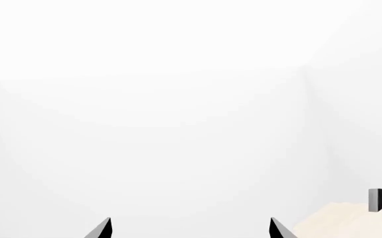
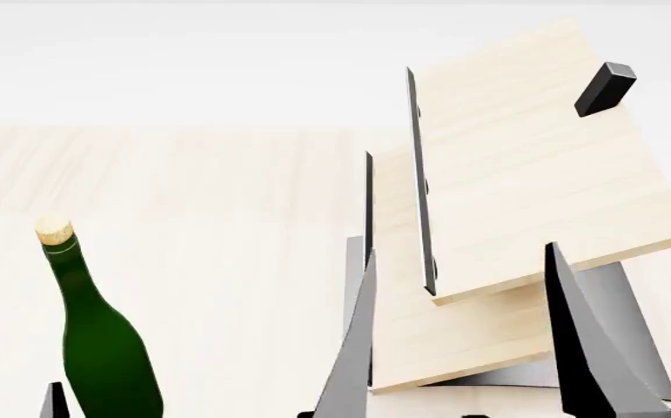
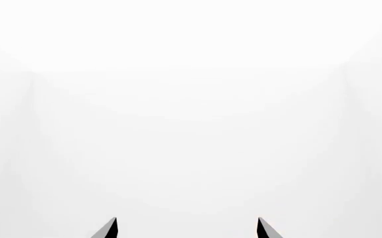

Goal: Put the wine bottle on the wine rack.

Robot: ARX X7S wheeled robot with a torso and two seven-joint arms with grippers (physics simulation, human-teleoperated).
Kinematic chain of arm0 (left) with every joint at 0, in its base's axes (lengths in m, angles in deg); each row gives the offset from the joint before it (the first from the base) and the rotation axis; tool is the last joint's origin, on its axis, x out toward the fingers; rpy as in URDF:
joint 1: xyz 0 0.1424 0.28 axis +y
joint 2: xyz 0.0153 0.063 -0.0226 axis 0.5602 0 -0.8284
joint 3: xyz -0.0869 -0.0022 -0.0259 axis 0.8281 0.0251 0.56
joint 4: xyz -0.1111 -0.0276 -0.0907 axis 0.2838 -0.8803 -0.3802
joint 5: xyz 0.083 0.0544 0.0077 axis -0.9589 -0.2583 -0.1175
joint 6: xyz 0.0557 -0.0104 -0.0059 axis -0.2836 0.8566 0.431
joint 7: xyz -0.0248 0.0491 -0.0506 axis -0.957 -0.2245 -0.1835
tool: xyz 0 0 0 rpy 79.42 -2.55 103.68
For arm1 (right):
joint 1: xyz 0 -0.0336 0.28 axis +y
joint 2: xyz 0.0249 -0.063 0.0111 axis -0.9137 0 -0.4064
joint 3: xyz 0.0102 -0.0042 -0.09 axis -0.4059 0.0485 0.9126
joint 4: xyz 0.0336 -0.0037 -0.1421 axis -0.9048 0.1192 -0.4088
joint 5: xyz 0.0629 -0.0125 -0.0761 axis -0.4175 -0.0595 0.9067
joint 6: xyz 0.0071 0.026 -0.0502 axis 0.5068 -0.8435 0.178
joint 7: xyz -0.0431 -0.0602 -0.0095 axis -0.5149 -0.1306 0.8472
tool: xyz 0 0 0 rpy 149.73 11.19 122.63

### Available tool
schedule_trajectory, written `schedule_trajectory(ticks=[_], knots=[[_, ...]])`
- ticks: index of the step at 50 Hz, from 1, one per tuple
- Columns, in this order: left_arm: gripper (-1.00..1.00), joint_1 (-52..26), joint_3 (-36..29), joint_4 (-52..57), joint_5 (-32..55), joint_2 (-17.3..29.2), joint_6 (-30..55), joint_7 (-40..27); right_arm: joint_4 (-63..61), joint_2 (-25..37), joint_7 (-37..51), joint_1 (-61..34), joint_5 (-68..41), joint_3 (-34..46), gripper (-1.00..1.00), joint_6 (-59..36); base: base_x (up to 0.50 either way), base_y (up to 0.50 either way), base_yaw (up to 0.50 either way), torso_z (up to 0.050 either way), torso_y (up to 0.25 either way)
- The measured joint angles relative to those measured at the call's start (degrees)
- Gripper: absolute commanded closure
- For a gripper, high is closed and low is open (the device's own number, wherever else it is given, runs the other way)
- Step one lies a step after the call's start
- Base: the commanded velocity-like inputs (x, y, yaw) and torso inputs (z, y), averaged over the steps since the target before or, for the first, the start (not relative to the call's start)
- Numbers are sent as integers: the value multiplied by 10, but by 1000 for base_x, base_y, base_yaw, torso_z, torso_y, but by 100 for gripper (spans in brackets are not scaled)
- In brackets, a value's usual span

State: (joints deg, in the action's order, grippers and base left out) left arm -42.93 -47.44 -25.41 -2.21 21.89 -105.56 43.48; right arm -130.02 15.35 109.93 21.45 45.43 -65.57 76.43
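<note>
Head view | wine bottle (image 2: 101,348) upright left of wine rack (image 2: 521,183) | both pincers spread, empty

Pale wood tabletop (image 2: 196,218); plain white backdrop (image 2: 196,61), possibly wall.

Bottle (image 2: 101,348) upright on desk (image 2: 219,218), left of rack (image 2: 521,200); the two stand apart, rack's slabs tilted.
</note>
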Motion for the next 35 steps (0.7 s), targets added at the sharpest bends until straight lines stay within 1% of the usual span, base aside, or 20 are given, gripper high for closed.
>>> schedule_trajectory(ticks=[6,17,24,35], knots=[[-100,-1,-1,-2,0,1,-1,-1,-13,-9,1,-55,-1,8,-100,-72,0,0,0,0,0],[-100,0,-1,-1,0,3,0,-4,-15,-30,-12,-183,-19,27,-100,-234,0,0,0,0,0],[-100,-1,-1,-1,0,4,0,-7,3,-44,-23,-251,-35,28,-100,-292,0,0,0,0,0],[-100,-2,-1,-2,1,6,-1,-9,17,-57,-64,-328,-103,16,-100,-386,0,0,0,0,0]])
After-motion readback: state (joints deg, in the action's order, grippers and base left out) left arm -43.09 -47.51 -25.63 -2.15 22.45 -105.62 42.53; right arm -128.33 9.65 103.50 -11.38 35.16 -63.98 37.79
